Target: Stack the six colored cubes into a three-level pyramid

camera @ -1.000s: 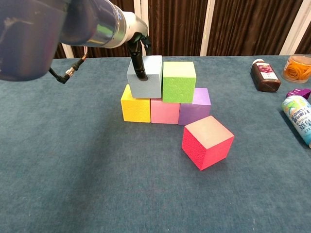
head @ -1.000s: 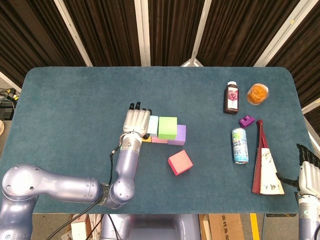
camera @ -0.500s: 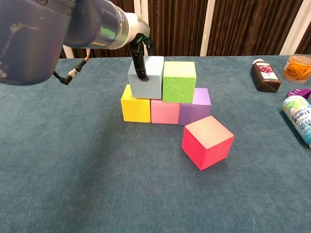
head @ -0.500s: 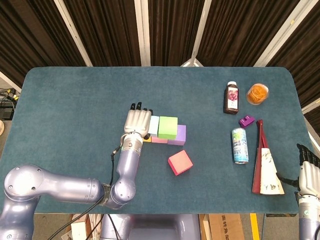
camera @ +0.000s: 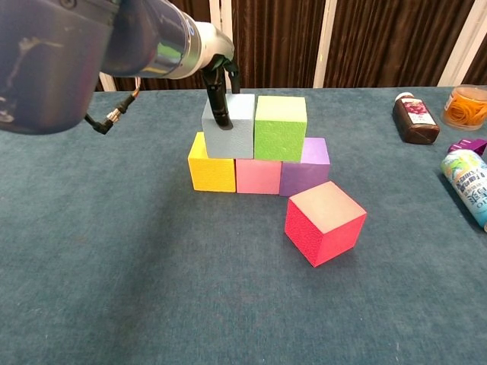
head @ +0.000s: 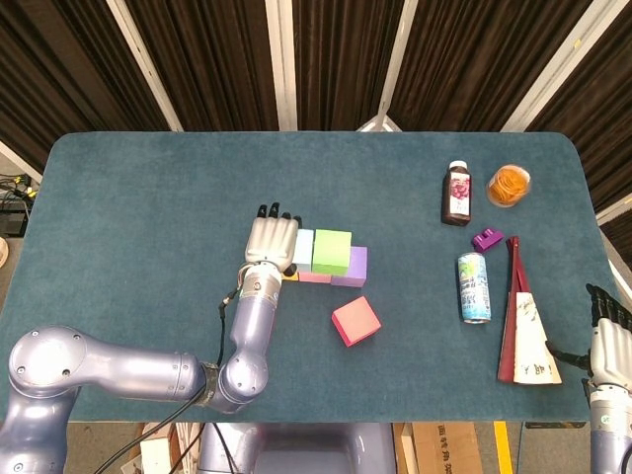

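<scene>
Yellow (camera: 211, 173), pink (camera: 257, 175) and purple (camera: 304, 171) cubes form a row on the table. A light blue cube (camera: 237, 133) and a green cube (camera: 280, 128) sit side by side on top of them. The red cube (camera: 325, 223) lies tilted on the table, just in front and to the right. My left hand (head: 270, 240) holds the light blue cube (head: 304, 247) from its left side, with a dark finger (camera: 220, 103) on the near face. My right hand (head: 612, 341) hangs at the table's right edge with nothing in it.
At the right of the table stand a dark bottle (head: 457, 194), an orange-filled cup (head: 510, 185), a small purple piece (head: 486, 238), a lying can (head: 474, 287) and a maroon-and-white cone (head: 523, 336). My left forearm (head: 247, 326) lies in front of the stack's left end.
The light blue cube still sits against the green cube. Everything else is as before.
</scene>
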Robot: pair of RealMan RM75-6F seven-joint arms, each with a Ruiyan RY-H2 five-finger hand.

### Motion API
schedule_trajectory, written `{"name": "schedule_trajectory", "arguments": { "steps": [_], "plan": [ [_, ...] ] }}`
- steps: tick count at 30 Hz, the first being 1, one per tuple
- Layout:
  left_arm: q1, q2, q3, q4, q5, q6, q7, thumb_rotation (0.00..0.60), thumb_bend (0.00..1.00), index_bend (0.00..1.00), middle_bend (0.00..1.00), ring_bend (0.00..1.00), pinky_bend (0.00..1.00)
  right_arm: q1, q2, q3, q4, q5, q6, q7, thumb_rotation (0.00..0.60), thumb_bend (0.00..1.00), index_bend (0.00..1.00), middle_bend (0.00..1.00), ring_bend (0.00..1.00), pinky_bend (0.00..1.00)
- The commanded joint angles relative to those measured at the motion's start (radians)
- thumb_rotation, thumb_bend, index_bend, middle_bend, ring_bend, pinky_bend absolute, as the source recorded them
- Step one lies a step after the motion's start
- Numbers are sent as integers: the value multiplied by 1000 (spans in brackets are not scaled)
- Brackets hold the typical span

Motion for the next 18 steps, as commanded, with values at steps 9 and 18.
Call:
{"name": "schedule_trajectory", "arguments": {
  "steps": [9,18],
  "plan": [
    [-1,3,-8,-19,-1,16,11,600,313,237,177,0,0,0,2,0,-2,1,-2,2,600,198,62,79,35,0],
    [2,12,-12,-43,-1,30,19,600,313,201,138,0,0,-1,5,0,-4,2,-3,4,600,197,62,79,35,0]
  ]
}}
